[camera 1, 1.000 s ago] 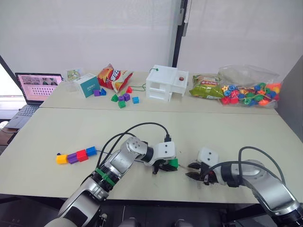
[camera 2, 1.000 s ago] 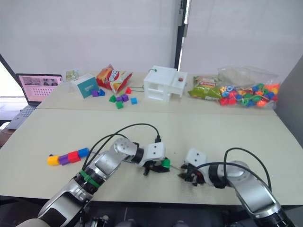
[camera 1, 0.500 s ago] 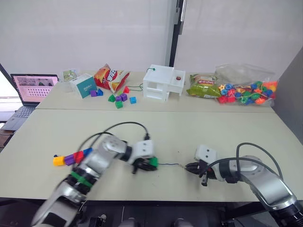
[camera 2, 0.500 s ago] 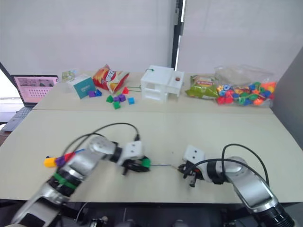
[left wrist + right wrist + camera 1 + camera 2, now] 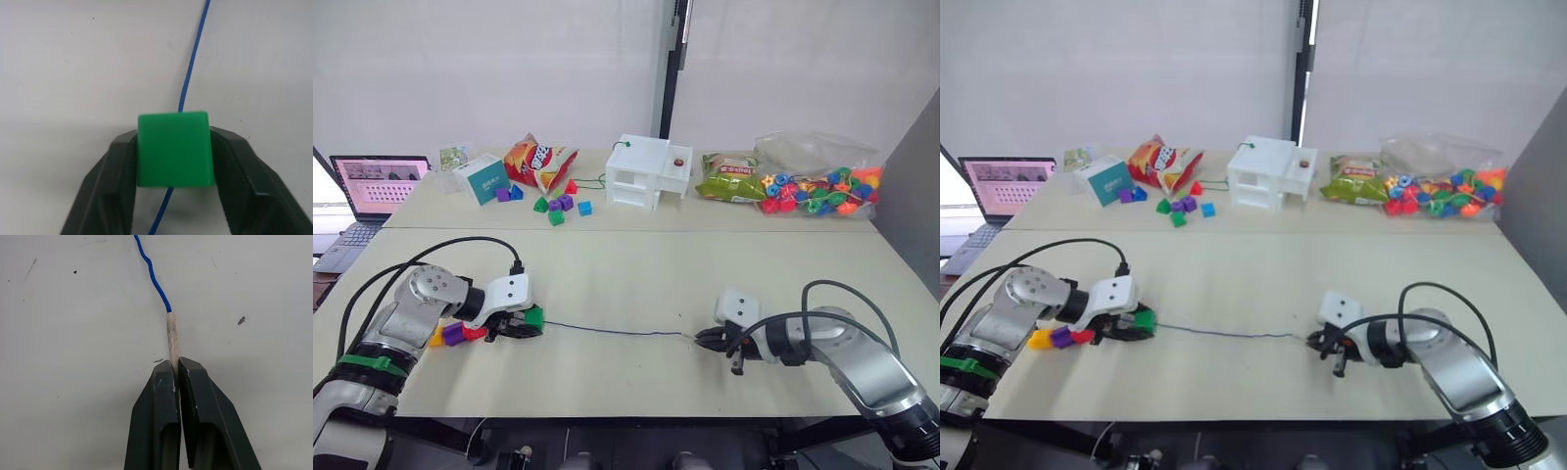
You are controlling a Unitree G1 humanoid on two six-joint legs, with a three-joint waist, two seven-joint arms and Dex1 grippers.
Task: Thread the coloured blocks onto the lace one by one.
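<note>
Evidently the lace (image 5: 607,331) is being stretched across the near table (image 5: 636,274) as a thin, limp dark-blue cord, and it is judged to be light and floppy everywhere except at its stiff pale tip (image 5: 171,338), which is being pinched between the closed fingers of the right gripper (image 5: 177,363); that tip is being treated as the sensible place to hold, since the soft cord would likely buckle or slip. Toward the laptop (image 5: 380,183) side of the white box (image 5: 648,170), well back from the table's near edge, the green block (image 5: 174,148) is being clamped on its two flat sides by the left gripper (image 5: 174,142), with the cord passing through it. It is judged to be hard, smooth plastic and light, so a squeeze on opposite faces should be holding it well, though the smooth faces might slide if tilted. Just to the left of it, partly hidden by the left gripper, the red block (image 5: 474,333), the purple block (image 5: 454,335) and the yellow-orange block (image 5: 437,339) are being kept in a row; the blue one cannot be made out. So one lace is being counted, and four task blocks are being seen of the five. Near the white box, a separate scatter of small blocks (image 5: 556,204) is lying beside a snack bag (image 5: 540,160).
</note>
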